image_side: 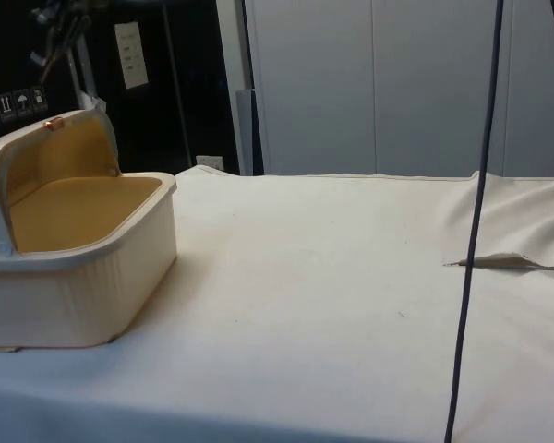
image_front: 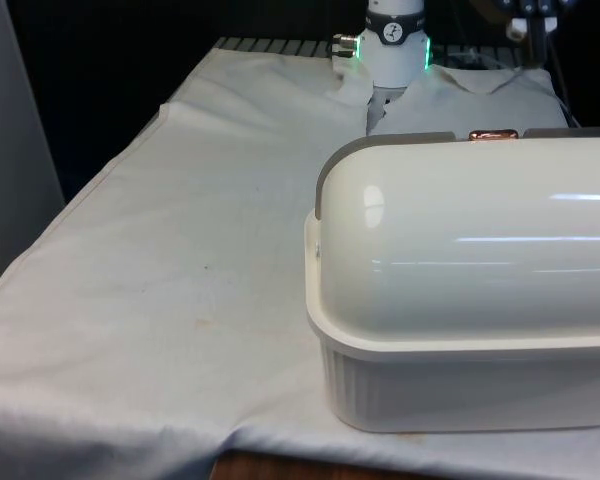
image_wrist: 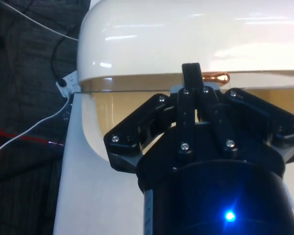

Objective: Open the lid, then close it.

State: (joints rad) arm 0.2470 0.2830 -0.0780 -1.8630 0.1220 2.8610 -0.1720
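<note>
A: Black fingers (image_wrist: 191, 81) of the gripper (image_wrist: 192, 78) are seen pressed together above the copper handle (image_wrist: 216, 77); the handle is not clamped.

B: How is the lid placed?

A: The lid (image_side: 60, 152) of the bread box (image_side: 83, 286) is rolled back, and the tan interior is exposed in the side view. The opening step is judged done; closing remains. The gripper is kept above the box, clear of the handle.

B: Is anything in the way?

A: Only the white cloth (image_front: 160, 300) is noted around the box. The box is placed on the front view's right, and the gripper is visible above its domed back.
</note>
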